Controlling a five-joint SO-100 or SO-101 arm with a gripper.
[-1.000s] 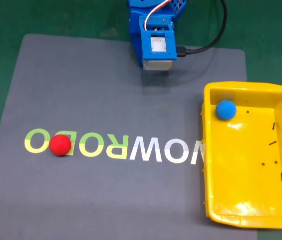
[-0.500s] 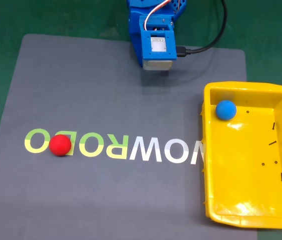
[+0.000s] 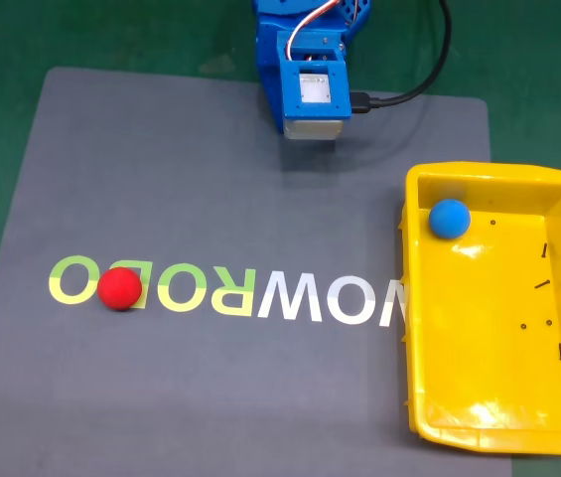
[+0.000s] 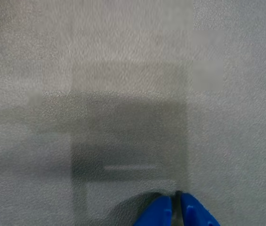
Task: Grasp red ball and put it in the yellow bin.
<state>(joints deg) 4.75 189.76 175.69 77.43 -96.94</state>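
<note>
Two balls show in the fixed view, one red and one blue, along with one bin and one arm. Nearest the bottom of that frame sits the yellow bin (image 3: 503, 422), filling the lower right; its left wall overlaps the right edge of the grey mat (image 3: 210, 189) and covers the end of the printed lettering (image 3: 230, 293). About six small dark specks dot its glossy floor. The blue ball (image 3: 450, 219) lies inside it, in the upper left corner, just beside the rim.

Left of centre, the red ball (image 3: 119, 288) rests on the mat, on top of the pale green letters, well apart from the bin. The open stretch of mat between ball and bin carries only the printed green and white lettering, with no object lying across it.

Farther up, at the top centre of the frame, the blue arm (image 3: 300, 84) hangs over the mat's upper edge, with a black cable (image 3: 414, 89) curving off to its right. Green desk (image 3: 538, 60) surrounds the mat.

In the wrist view, the end effector (image 4: 176, 207) enters from the bottom edge, its two blue fingertips (image 4: 158, 213) nearly together with only a thin dark slit between them, holding nothing, above bare grey mat with a blocky shadow.
</note>
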